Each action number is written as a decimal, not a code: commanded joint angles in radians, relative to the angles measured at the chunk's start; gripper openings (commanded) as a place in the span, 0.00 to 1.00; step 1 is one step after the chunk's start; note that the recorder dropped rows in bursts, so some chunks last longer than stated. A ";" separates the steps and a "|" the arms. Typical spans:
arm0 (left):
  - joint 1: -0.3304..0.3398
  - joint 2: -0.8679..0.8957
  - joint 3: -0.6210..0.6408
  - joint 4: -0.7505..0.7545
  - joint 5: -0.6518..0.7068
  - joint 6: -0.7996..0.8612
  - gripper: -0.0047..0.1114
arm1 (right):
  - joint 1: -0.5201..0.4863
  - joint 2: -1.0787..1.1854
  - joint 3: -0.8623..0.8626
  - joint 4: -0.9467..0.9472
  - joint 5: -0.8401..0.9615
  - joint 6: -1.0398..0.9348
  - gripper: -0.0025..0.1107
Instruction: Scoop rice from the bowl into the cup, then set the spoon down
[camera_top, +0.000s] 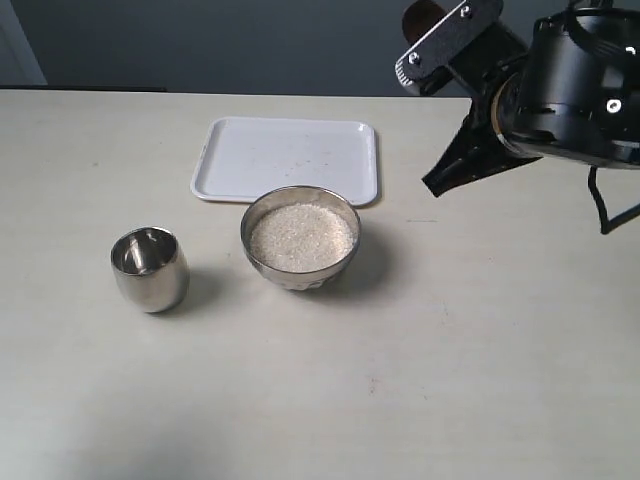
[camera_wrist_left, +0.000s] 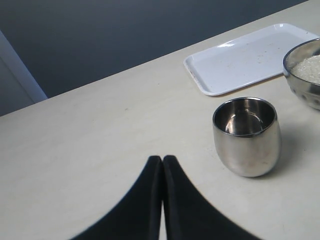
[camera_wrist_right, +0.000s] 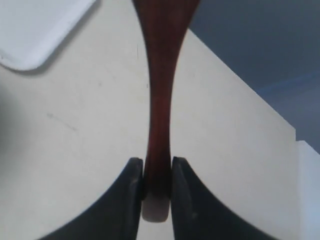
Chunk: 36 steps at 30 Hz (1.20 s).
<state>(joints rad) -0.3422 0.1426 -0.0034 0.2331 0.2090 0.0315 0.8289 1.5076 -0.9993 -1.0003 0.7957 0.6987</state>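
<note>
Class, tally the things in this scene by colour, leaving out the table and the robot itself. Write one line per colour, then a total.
Shiny silver: 2, the bowl and the cup
White: 2, the tray and the rice
Reddish-brown: 1, the spoon
Total: 5

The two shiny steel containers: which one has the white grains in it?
The wide, shallow steel bowl next to the white rectangular tray, filled with white rice. The smaller, rounded steel cup beside it is empty.
</note>
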 joint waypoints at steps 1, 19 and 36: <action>-0.010 -0.007 0.003 -0.004 -0.006 -0.003 0.04 | -0.003 -0.041 0.004 -0.130 -0.127 0.226 0.01; -0.010 -0.007 0.003 -0.004 -0.006 -0.003 0.04 | -0.050 -0.127 0.130 0.757 -0.464 -0.791 0.01; -0.010 -0.007 0.003 -0.004 -0.007 -0.003 0.04 | -0.050 0.011 -0.096 0.924 0.287 -1.292 0.01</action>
<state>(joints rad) -0.3422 0.1426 -0.0034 0.2331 0.2090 0.0315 0.7832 1.4868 -1.0521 0.0071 1.0059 -0.6409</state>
